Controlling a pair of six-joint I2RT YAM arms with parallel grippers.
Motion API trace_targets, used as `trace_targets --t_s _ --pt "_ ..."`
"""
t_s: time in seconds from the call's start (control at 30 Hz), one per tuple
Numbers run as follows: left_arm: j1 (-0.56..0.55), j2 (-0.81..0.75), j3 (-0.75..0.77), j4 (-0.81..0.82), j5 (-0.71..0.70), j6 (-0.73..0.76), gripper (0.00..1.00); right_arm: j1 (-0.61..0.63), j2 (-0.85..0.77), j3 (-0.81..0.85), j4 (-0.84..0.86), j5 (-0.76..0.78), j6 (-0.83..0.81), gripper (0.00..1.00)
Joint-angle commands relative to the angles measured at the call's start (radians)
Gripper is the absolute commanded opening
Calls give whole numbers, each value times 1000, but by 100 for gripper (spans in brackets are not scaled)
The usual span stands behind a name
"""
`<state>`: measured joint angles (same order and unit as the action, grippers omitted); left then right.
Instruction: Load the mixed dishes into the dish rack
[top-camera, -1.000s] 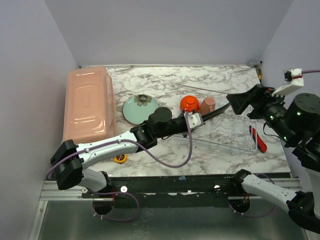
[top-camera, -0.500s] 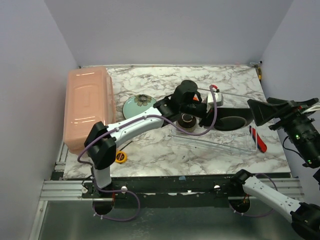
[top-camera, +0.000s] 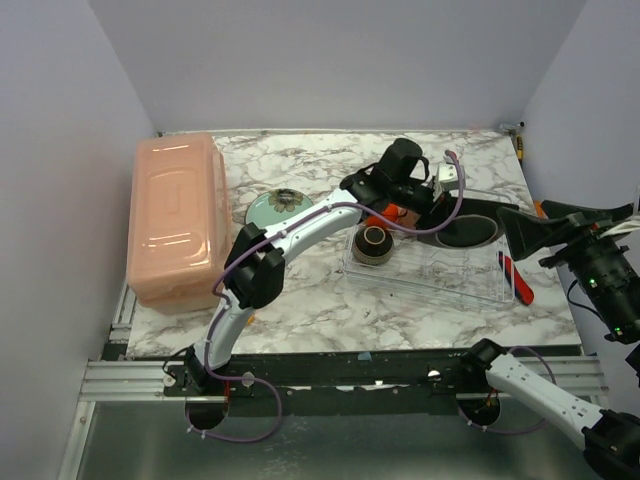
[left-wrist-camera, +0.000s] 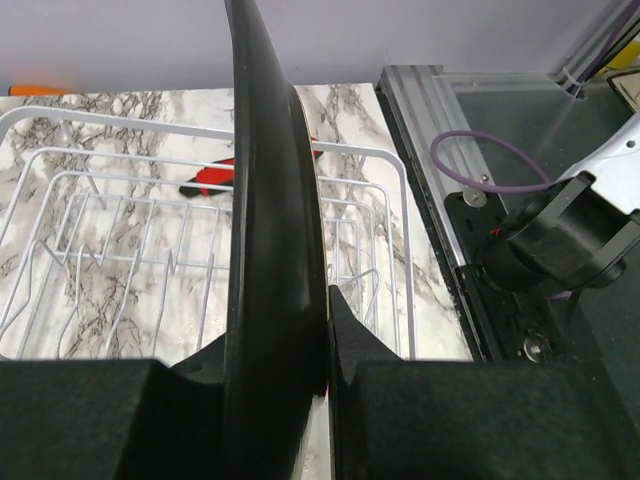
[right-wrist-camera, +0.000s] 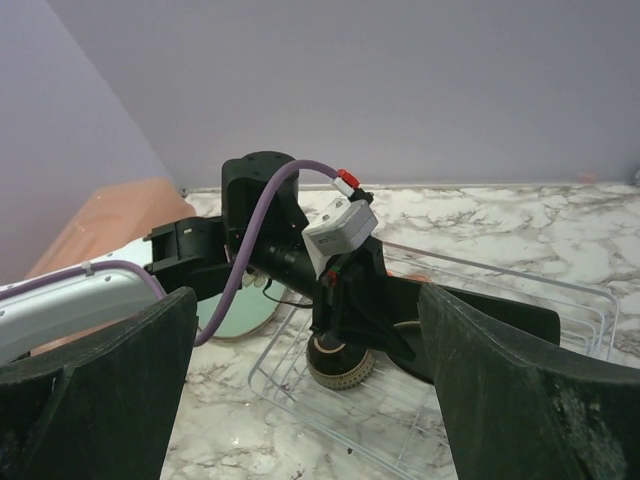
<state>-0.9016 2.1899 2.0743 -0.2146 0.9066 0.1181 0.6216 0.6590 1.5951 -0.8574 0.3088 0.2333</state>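
the top view shows the whole layout: the dish rack sits on the right half of the table. the left arm reaches across the rack's left end, its left gripper over the far side. a black plate hangs from that claw above the rack's right half, tilted; whether it touches the wires cannot be told.

a dark brown bowl sits inside the rack at its left end, and a sliver of the orange bowl shows just behind it under the arm. the teal plate, with a flower motif, lies on the table left of the rack. a salmon tub stands further left. a red-handled tool lies at the rack's right end.

only the left wrist view shows the grip closely: the claw is narrow, both pads pinching the plate's rim edge-on, with the white wires below.

the right wrist view faces the rack from its near side. the right gripper stands wide with nothing between the fingers, well off the rack.

the top is white marble with grey veins, the walls pale lilac, and metal rails run along the near edge.
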Motion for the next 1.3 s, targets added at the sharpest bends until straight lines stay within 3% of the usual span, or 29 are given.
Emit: trace_targets --t_s 0.0,0.33,0.83,1.27 --pt "11 15 105 37 100 23 0 -2 -34 -32 30 29 -48 93" --pt "16 93 150 120 124 -66 0 -2 -53 -41 43 42 -62 94" --pt "17 167 155 146 30 -41 0 -2 -69 -74 59 56 -80 95" --pt "12 87 187 103 77 -13 0 -2 -71 -96 71 57 -89 95"
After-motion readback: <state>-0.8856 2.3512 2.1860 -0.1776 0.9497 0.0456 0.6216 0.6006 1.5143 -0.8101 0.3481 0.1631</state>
